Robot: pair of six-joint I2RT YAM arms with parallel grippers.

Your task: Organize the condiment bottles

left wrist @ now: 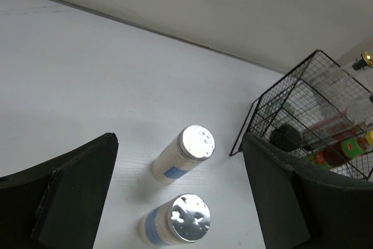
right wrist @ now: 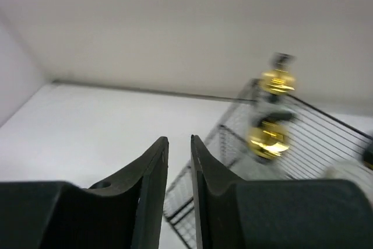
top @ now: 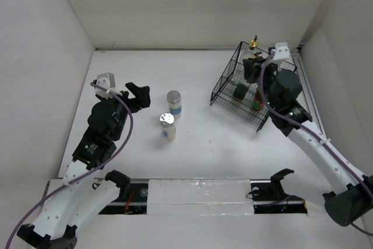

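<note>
Two silver-lidded jars [top: 173, 103] [top: 168, 125] stand upright mid-table, one just behind the other. In the left wrist view the same pair, far jar [left wrist: 189, 151] and near jar [left wrist: 178, 221], lie below and between the fingers of my left gripper [left wrist: 180, 138], which is open and holds nothing. That left gripper [top: 137, 93] hovers just left of the jars. My right gripper [top: 253, 74] is over the black wire basket [top: 224, 83], shut on nothing. In the right wrist view the right gripper [right wrist: 179, 139] sits left of two gold pourers [right wrist: 278, 77] [right wrist: 267, 138], which are blurred.
The basket [left wrist: 274, 97] stands tilted at the back right near the wall. It holds a black-capped bottle [top: 240, 91], a red-labelled bottle [top: 257, 102] and a yellow-capped one [left wrist: 351, 147]. White walls close in the table on three sides.
</note>
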